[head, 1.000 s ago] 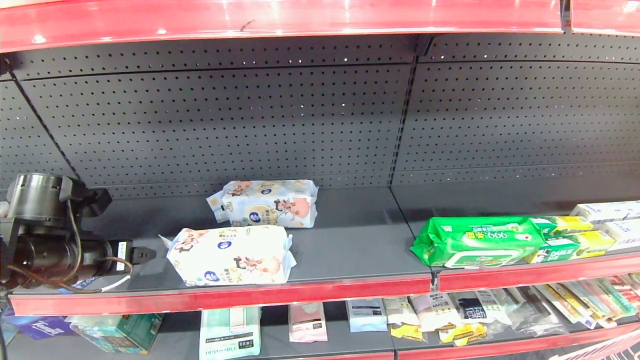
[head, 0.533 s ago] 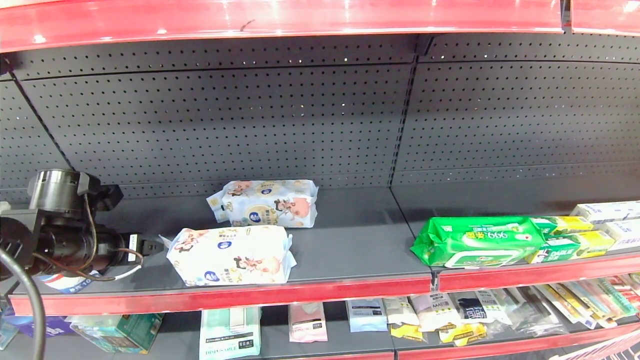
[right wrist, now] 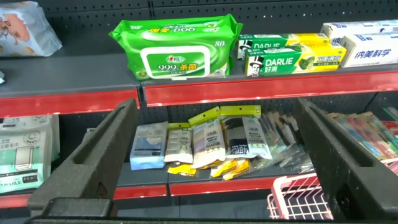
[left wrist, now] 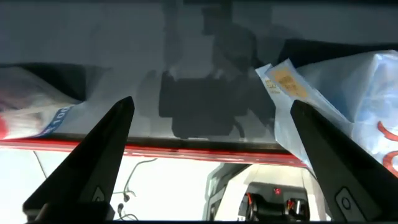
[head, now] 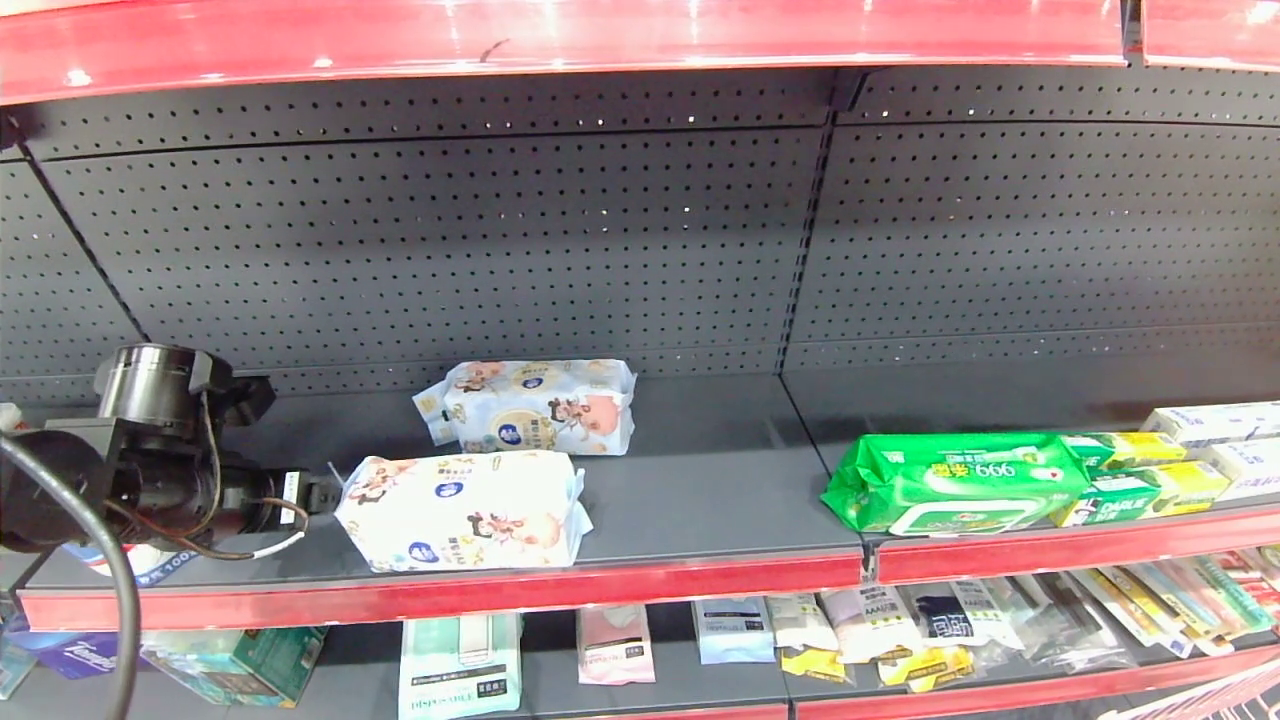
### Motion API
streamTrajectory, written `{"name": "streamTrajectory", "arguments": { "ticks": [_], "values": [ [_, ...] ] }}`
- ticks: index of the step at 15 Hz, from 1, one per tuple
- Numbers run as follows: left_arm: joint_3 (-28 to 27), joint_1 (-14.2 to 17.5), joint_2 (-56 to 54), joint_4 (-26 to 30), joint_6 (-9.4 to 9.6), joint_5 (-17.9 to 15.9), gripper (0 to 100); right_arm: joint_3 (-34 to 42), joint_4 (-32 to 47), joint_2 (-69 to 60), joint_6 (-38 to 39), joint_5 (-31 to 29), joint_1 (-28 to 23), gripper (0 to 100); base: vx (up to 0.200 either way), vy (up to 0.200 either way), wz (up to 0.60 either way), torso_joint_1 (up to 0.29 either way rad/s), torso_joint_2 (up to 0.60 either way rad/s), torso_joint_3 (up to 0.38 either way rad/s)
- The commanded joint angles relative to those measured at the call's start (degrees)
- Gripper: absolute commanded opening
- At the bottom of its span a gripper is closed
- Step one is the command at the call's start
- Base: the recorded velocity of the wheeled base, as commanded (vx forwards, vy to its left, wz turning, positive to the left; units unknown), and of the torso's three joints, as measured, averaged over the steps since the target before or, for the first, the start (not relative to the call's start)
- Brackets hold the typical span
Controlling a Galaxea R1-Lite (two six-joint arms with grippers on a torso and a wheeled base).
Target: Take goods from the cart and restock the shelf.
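Two white baby-wipe packs with cartoon prints lie on the grey middle shelf [head: 700,500]: one at the front edge [head: 462,510], one behind it [head: 535,405]. My left gripper [head: 325,492] hovers low over the shelf at the front pack's left end. In the left wrist view that gripper [left wrist: 211,106] is open, and the pack's crimped end [left wrist: 348,106] lies right by one finger. My right gripper [right wrist: 216,102] is open and holds nothing, out in front of the shelves below the green wipes pack [right wrist: 177,46].
The green wipes pack [head: 950,482] and toothpaste boxes [head: 1140,480] sit on the shelf's right section. A blue-white packet [head: 140,565] lies under my left arm. Small sachets [head: 870,625] fill the lower shelf. A pink wire basket [right wrist: 298,199] is low on the right.
My left arm has moved right along the shelf, bringing its gripper up to the left end of the front pack. The packs have not moved.
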Motion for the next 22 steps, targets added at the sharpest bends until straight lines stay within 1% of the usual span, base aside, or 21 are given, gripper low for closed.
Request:
{"name": "streamTrajectory", "arguments": {
  "ticks": [1, 3, 6, 17, 22],
  "values": [
    [0.07, -0.51, 0.27, 0.05, -0.01, 0.04, 100, 0.0, -0.01, 0.05, -0.01, -0.01, 0.0, 100, 0.0, 0.0, 0.0, 0.0, 0.0, 0.0],
    [0.16, -1.12, 0.27, 0.05, -0.01, 0.04, 100, 0.0, -0.01, 0.05, -0.01, -0.01, 0.0, 100, 0.0, 0.0, 0.0, 0.0, 0.0, 0.0],
    [0.07, -2.88, 0.09, 0.05, -0.01, -0.04, 100, 0.0, -0.01, 0.05, -0.01, -0.01, 0.0, 100, 0.0, 0.0, 0.0, 0.0, 0.0, 0.0],
    [-0.02, -5.17, 0.18, 0.14, 0.08, -0.04, 100, 0.0, -0.01, 0.05, -0.01, -0.01, 0.0, 100, 0.0, 0.0, 0.0, 0.0, 0.0, 0.0],
    [-0.02, -5.6, 0.27, 0.05, 0.08, 0.04, 100, 0.0, -0.01, 0.05, -0.01, -0.01, 0.0, 100, 0.0, 0.0, 0.0, 0.0, 0.0, 0.0]
  ]
}}
